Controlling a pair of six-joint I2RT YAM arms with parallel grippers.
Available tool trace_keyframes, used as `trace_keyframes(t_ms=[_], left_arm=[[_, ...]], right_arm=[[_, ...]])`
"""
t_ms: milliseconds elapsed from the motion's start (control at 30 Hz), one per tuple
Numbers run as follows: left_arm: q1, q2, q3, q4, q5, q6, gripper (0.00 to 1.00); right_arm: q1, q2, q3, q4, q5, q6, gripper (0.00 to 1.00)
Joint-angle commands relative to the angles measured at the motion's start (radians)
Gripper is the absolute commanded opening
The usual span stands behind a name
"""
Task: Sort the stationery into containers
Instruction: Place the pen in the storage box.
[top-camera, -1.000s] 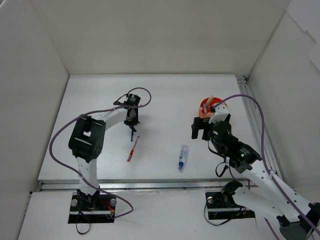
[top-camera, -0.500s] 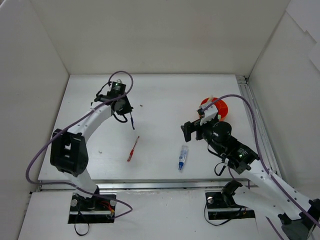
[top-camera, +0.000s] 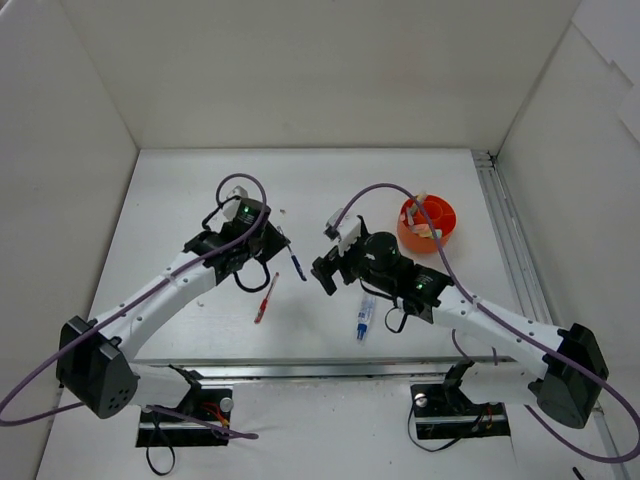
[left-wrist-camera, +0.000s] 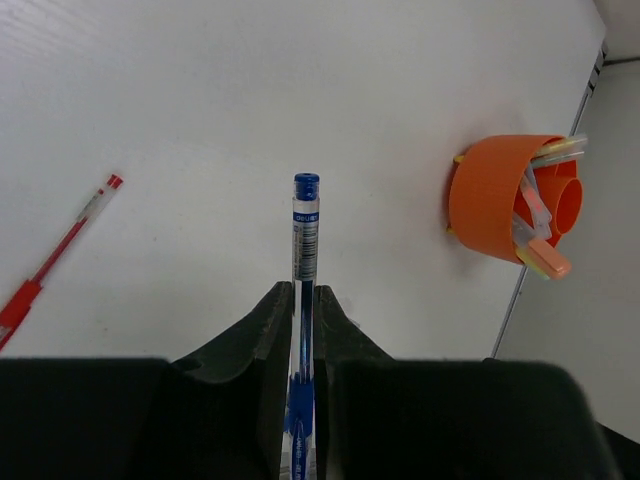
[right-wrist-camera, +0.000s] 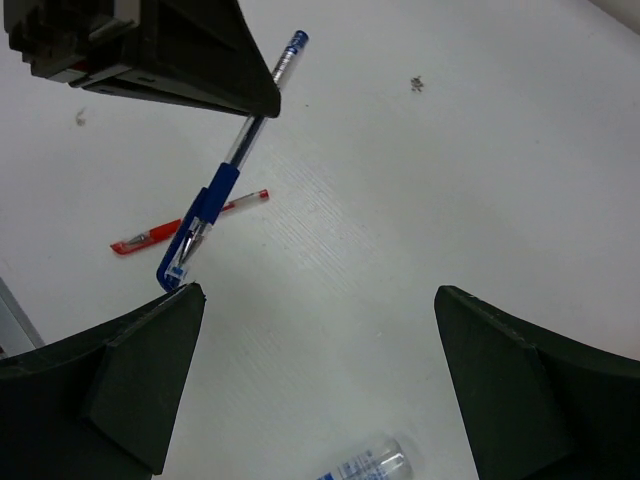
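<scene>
Filling the bay floor, the white table (top-camera: 200, 190) carries everything. Left arm (top-camera: 160, 290) reaches in from the near left, right arm (top-camera: 480, 320) from the near right; their wrists meet near table centre. Cup (top-camera: 412, 240), orange, stands upright at the right rear, close to the side rail, several markers leaning inside it. Left gripper (left-wrist-camera: 303, 295): fingers pressed together on the blue pen (left-wrist-camera: 305, 230), clamped around its barrel, one end jutting well past the fingertips and roughly toward the table's front edge. The pen does not touch the table. Right gripper (right-wrist-camera: 315, 290): fingers spread wide, nothing between them, just beside the left gripper. Red pen (top-camera: 266, 297) lies flat below the left gripper. Clear blue-capped marker (top-camera: 366, 316) lies flat under the right arm, near the front edge, well apart from the cup.
</scene>
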Motion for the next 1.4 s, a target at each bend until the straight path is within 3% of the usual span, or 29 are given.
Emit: trace_keyframes(t_ms=[0, 167, 400, 667, 800, 833, 900, 1067, 1133, 1367], left_arm=[[-0.012, -0.085, -0.035, 0.058, -0.087, -0.21, 0.0], [-0.109, -0.108, -0.018, -0.033, -0.275, -0.315, 0.0], [-0.158, -0.097, -0.011, -0.021, -0.315, -0.373, 0.0], [-0.185, -0.128, -0.03, -0.002, -0.338, -0.401, 0.0], [-0.195, -0.139, -0.05, 0.005, -0.338, -0.404, 0.0], [-0.195, -0.14, -0.059, 0.005, -0.336, -0.405, 0.0], [-0.195, -0.143, -0.069, 0.011, -0.33, -0.411, 0.0], [-0.195, -0.16, -0.096, 0.032, -0.325, -0.394, 0.0], [-0.195, -0.165, -0.104, 0.046, -0.325, -0.378, 0.0], [-0.195, -0.169, -0.116, 0.094, -0.316, -0.277, 0.04]], right_arm=[[0.053, 0.017, -0.033, 0.179, -0.004, -0.168, 0.98], [0.067, 0.003, 0.002, 0.155, 0.018, -0.109, 0.98], [0.091, 0.06, -0.001, 0.165, -0.028, -0.115, 0.92], [0.091, 0.104, 0.022, 0.19, -0.066, -0.118, 0.76], [0.093, 0.134, 0.022, 0.242, -0.082, -0.115, 0.53], [0.091, 0.14, 0.024, 0.254, -0.086, -0.115, 0.41], [0.093, 0.151, 0.027, 0.282, -0.102, -0.115, 0.26], [0.093, 0.152, 0.036, 0.276, -0.123, -0.12, 0.11], [0.096, 0.148, 0.054, 0.215, -0.119, -0.146, 0.0], [0.096, 0.079, 0.093, 0.064, -0.085, -0.161, 0.0]])
